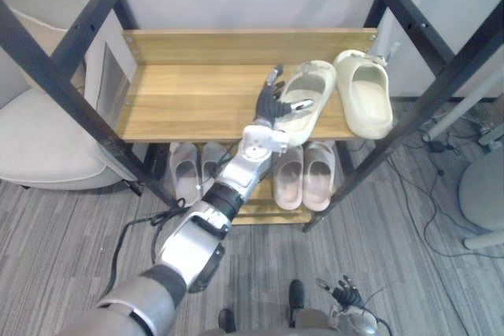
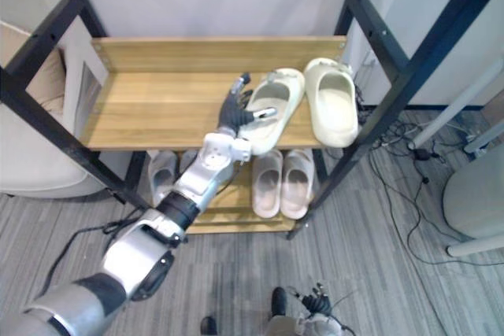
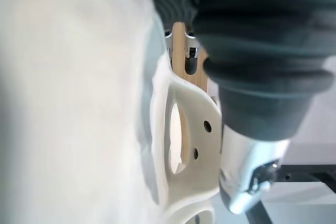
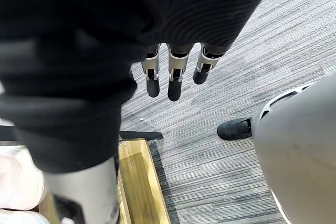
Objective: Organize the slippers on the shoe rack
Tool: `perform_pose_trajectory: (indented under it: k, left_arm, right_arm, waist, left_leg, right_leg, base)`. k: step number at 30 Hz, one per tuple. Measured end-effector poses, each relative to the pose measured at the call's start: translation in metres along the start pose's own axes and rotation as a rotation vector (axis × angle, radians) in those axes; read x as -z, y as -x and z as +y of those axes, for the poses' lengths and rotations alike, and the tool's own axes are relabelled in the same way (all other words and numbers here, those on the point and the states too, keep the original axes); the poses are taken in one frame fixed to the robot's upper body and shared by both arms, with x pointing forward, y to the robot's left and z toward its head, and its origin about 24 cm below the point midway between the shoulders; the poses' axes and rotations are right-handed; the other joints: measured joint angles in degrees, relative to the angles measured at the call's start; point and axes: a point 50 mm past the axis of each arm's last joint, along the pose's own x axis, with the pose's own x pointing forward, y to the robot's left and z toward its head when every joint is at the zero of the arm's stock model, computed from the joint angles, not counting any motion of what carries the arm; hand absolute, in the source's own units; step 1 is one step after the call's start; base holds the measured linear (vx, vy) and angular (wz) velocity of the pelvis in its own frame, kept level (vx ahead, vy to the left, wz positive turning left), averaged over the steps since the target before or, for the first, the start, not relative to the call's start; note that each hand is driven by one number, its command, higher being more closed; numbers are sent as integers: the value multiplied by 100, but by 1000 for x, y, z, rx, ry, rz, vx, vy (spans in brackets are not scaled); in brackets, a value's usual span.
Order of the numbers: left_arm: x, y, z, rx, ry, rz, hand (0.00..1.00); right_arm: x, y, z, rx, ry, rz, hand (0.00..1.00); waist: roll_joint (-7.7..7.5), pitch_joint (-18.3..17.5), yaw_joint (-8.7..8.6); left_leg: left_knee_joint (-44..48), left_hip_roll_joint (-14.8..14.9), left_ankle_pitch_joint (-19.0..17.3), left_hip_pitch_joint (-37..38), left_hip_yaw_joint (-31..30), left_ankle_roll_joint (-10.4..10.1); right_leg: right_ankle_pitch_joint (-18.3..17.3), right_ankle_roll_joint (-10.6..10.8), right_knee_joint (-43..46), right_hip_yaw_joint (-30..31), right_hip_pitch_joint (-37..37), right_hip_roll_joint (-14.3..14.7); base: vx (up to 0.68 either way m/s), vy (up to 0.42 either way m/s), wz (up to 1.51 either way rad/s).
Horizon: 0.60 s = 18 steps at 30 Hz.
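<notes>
Fingers of left hand spread at cream slipper side | small holes in upper | right hand slack

The left half of the top shelf lay bare, open to a reach from the front between the black frame posts. Its right half was taken: the left hand was open at the side wall of the left cream slipper, and a second cream slipper lay just beside it, near the right post. Pink slippers crowded the lower shelf. A white chair closed off the frame's left.
</notes>
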Motion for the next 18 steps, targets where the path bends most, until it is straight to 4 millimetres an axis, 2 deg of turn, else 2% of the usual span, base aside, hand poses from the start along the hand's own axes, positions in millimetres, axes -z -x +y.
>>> perform_pose_trajectory:
  k: [2,6,13,16,17,18]
  left_arm:
    - [1,3,2,-6,11,-5,0]
    - [2,12,22,-58,43,-33,0]
    - [5,30,35,-105,107,-62,0]
    - [5,34,36,-106,130,-67,0]
    - [11,42,25,-33,174,-57,0]
    - [13,44,22,-25,178,-52,0]
  right_arm:
    - [0,0,0,1,1,0,0]
    - [-2,-1,3,-9,11,-5,0]
    - [-4,-1,8,-31,36,-9,0]
    - [-6,-2,11,-40,41,-14,0]
    - [-13,-3,22,-73,62,-31,0]
    - [-13,-3,24,-78,65,-31,0]
  waist:
    - [11,24,-12]
    - [-2,40,26]
    - [-7,99,72]
    - [-9,100,97]
    - [-13,102,109]
    - [-13,102,109]
  left_leg:
    - [5,0,0,20,-64,0]
    - [5,-6,10,16,-135,12]
    - [46,-1,13,35,-399,16]
    - [46,-3,13,35,-400,17]
    - [86,-3,14,46,-494,19]
    - [90,-2,14,54,-529,19]
  right_leg:
    - [0,0,0,-77,53,-1]
    - [0,0,0,-209,87,-13]
    - [0,-1,-1,-527,265,-21]
    - [0,-1,-1,-537,268,-30]
    - [0,-1,-1,-687,353,-33]
    - [0,-2,-1,-707,381,-33]
  base:
    - [3,-13,16]
    - [-8,-11,8]
    - [2,-3,20]
    - [-11,-5,7]
    - [-29,-7,23]
    - [-38,-8,24]
